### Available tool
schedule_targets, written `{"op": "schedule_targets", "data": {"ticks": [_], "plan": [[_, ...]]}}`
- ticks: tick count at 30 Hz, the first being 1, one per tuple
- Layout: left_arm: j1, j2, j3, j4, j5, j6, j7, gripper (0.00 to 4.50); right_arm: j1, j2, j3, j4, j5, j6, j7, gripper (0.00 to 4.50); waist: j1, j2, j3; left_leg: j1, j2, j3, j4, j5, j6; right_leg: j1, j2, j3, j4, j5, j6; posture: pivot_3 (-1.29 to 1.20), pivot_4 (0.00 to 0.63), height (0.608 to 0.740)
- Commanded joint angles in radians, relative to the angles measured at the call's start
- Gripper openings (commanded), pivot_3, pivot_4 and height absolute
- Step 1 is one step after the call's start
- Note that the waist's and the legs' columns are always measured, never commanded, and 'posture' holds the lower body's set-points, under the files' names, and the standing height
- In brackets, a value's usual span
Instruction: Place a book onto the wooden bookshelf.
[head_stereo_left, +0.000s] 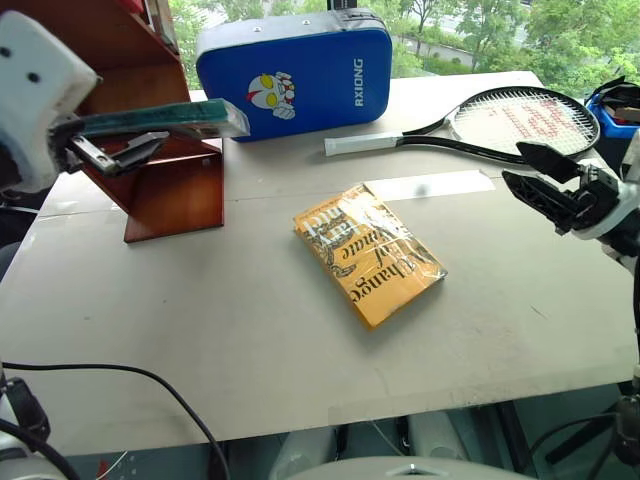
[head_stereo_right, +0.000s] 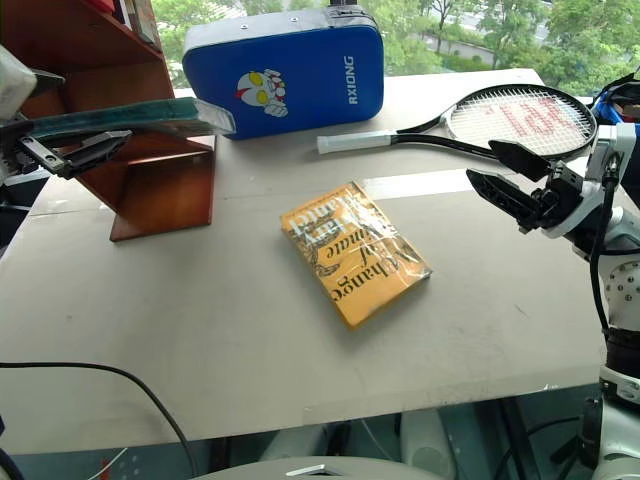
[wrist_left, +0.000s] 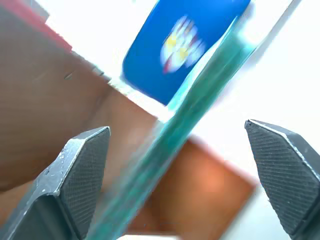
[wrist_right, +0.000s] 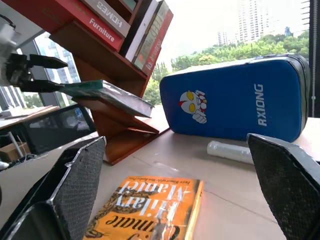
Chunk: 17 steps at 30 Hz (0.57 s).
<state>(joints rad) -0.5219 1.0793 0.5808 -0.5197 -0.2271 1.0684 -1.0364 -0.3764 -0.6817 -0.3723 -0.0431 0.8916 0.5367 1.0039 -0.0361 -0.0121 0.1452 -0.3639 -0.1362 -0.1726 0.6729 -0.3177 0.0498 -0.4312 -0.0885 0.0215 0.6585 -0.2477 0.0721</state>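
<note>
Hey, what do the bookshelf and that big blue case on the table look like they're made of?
The bookshelf looks like reddish-brown wood with a polished finish, faintly glossy on its flat boards. The blue case looks like padded synthetic leather or vinyl: smooth, slightly shiny, with rounded, stitched-looking edges. Its exact material can't be confirmed.

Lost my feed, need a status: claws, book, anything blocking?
Left claw open, straddling the book. Book lying on the wooden bookshelf board. Right claw open, empty, above the table. Nothing blocking.
</note>
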Motion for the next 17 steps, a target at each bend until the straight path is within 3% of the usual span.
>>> {"op": "schedule_targets", "data": {"ticks": [1,5,7,8,11,13,17], "plan": [[0.122,-0.143,0.159,-0.119,-0.211,0.124,-0.072,4.44,0.121,-0.021,0.006,-0.045,-0.109,-0.104,0.049,4.5,0.0,0.004,-0.003,0.001,0.0,0.001,-0.001,0.0,0.0,0.001,-0.001,0.0,0.0,0.0,0.0,0.0,0.15,0.74],[0.362,-0.541,0.081,-0.192,-0.27,0.069,0.111,4.44,0.327,-0.003,0.064,-0.035,-0.298,-0.272,0.049,4.5,0.005,0.004,-0.003,0.002,0.0,0.002,0.003,0.0,0.0,0.003,-0.001,-0.001,-0.001,0.0,0.0,0.0,0.15,0.74],[0.479,-0.655,0.048,-0.179,-0.284,0.015,0.14,4.44,0.387,0.013,0.07,-0.024,-0.34,-0.321,0.037,4.5,0.006,0.002,-0.003,0.002,0.0,0.001,0.008,0.0,0.0,0.006,-0.001,-0.001,0.0,0.001,0.0,0.0,0.15,0.74],[0.585,-0.713,-0.027,-0.153,-0.222,-0.126,0.148,4.44,0.428,0.027,0.073,-0.003,-0.382,-0.378,0.024,4.5,0.005,0.0,-0.004,0.002,0.0,0.001,0.01,0.0,0.0,0.006,0.0,-0.001,0.001,0.001,0.0,0.0,0.15,0.74],[0.804,-0.763,-0.241,-0.078,-0.058,-0.446,0.176,4.44,0.495,0.053,0.068,0.049,-0.438,-0.479,0.014,4.5,0.02,0.001,-0.004,0.01,0.0,0.002,0.008,-0.001,0.0,0.013,0.0,0.003,-0.001,0.003,-0.001,0.0,0.15,0.74],[0.869,-0.759,-0.331,-0.04,0.012,-0.591,0.197,4.44,0.495,0.056,0.067,0.076,-0.451,-0.514,0.011,4.5,0.035,0.002,-0.003,0.018,0.001,0.003,0.004,-0.002,0.0,0.021,0.001,0.005,-0.003,0.004,-0.002,0.0,0.15,0.74],[0.887,-0.773,-0.394,-0.005,0.054,-0.69,0.28,4.44,0.476,0.055,0.062,0.117,-0.455,-0.537,0.007,4.5,0.054,0.006,-0.005,0.022,0.002,0.006,0.003,-0.003,-0.002,0.025,0.001,0.007,-0.004,0.004,-0.002,0.0,0.15,0.74]]}}
